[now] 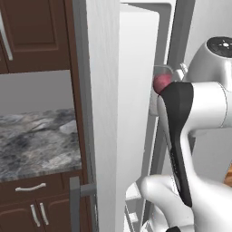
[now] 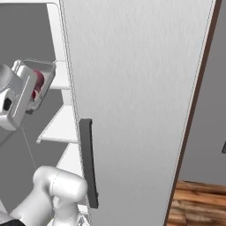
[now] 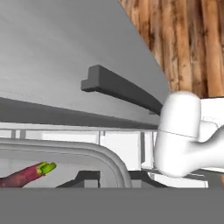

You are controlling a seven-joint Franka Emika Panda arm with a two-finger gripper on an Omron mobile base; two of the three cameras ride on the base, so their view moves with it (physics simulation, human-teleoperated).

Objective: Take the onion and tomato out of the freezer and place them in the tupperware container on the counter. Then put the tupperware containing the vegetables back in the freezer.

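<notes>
The tupperware container (image 2: pixel 43 75) hangs in the air at the open freezer (image 2: pixel 132 88), level with its white inner shelves (image 2: pixel 59 126). My gripper (image 2: pixel 29 96) is shut on the container's near wall. A dull purple-red onion (image 2: pixel 39 82) lies inside it. In the left base view the onion (image 1: pixel 161 82) shows through the translucent container (image 1: pixel 164 70), just above my dark wrist. The hand view looks along the container's rim (image 3: pixel 94 151), past the onion (image 3: pixel 22 178) with its green stub. I cannot pick out the tomato as a separate ball.
The freezer door (image 2: pixel 137 110) stands open on my right, with a long dark bar handle (image 2: pixel 88 163). A second pale panel (image 1: pixel 102 113) stands to the left of the opening. Beyond it lies the marbled counter (image 1: pixel 36 140) over brown cabinets (image 1: pixel 31 204). Wooden floor (image 2: pixel 198 207) lies low right.
</notes>
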